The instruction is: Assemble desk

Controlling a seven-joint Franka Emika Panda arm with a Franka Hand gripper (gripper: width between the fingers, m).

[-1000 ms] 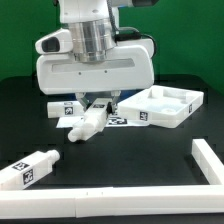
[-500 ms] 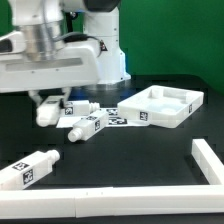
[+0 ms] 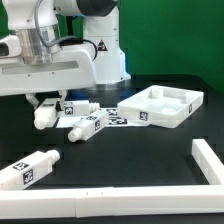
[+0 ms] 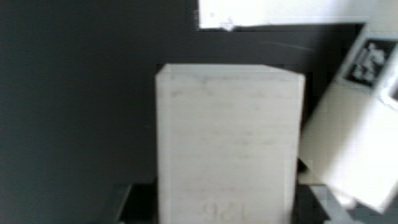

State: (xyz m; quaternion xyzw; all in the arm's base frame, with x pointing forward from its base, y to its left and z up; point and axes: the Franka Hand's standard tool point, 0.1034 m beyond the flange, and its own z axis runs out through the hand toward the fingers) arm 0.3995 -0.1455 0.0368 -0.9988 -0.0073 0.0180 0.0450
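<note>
My gripper (image 3: 45, 102) is shut on a white desk leg (image 3: 44, 116) and holds it just above the black table at the exterior view's left. In the wrist view the held leg (image 4: 224, 130) fills the middle, between my dark fingers (image 4: 139, 203), with the gripper (image 4: 221, 198) closed round its near end. A second leg (image 3: 88, 125) with a tag lies to the right of the held one, and shows in the wrist view (image 4: 361, 95). A third leg (image 3: 82, 105) lies behind it. A fourth leg (image 3: 27, 169) lies at the front left. The desk top (image 3: 162, 104) sits rim-up at the back right.
The marker board (image 3: 121, 118) lies flat between the legs and the desk top. A white L-shaped rail (image 3: 208, 164) runs along the table's front and right edges. The arm's large white body (image 3: 50, 70) hangs over the left half.
The arm has swung to the exterior view's left, carrying a leg away from the marker board. In the last half second it has barely moved.
</note>
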